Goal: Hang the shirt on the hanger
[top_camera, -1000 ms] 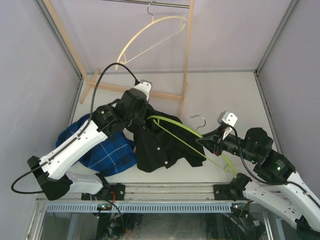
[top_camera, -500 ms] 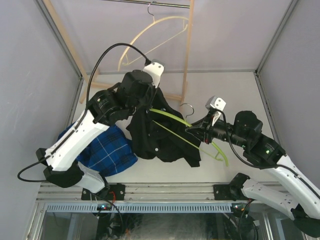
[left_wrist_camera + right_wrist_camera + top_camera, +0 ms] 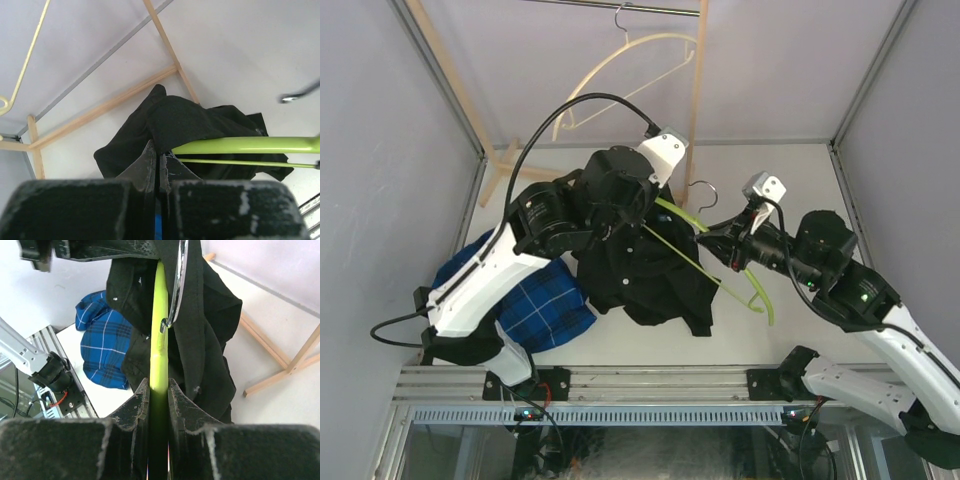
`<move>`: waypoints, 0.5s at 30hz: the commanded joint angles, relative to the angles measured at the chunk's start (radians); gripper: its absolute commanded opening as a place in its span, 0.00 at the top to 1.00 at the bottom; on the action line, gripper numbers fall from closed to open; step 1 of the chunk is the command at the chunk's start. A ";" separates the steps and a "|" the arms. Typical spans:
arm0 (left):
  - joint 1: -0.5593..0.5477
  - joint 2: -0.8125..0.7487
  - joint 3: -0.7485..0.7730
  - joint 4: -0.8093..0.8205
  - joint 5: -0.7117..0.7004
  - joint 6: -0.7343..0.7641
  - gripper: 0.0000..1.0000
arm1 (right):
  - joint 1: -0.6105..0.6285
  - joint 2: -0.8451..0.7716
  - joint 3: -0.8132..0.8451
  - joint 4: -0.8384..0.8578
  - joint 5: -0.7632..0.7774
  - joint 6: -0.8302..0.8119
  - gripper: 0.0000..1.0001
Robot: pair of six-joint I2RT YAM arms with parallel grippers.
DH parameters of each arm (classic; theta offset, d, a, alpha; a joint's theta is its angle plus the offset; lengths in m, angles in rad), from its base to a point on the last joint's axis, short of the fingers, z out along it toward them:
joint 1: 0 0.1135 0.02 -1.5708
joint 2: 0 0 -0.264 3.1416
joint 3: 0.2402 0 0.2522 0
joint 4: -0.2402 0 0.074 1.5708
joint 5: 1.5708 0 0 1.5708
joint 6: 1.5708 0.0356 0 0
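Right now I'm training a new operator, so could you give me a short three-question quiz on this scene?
1. True or false: the right gripper is shut on the green hanger.
2. Which gripper pinches the black shirt: A left, B right?
3. Fill in: the blue plaid shirt lies on the ____.
Key: 1 true; 2 A, the left gripper; 3 table.

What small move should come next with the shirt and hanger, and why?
Probably the left gripper, shut on the shirt, should draw it farther along the hanger while the right gripper holds the hanger. Only one hanger end sits inside the cloth, and the rest is bare.
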 commanded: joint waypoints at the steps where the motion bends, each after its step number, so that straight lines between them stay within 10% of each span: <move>1: -0.022 -0.010 0.068 0.014 -0.003 0.022 1.00 | 0.000 0.047 0.033 0.060 -0.013 0.034 1.00; 15: -0.057 -0.060 0.034 0.054 0.150 -0.033 1.00 | -0.002 0.031 -0.128 0.369 -0.002 0.128 1.00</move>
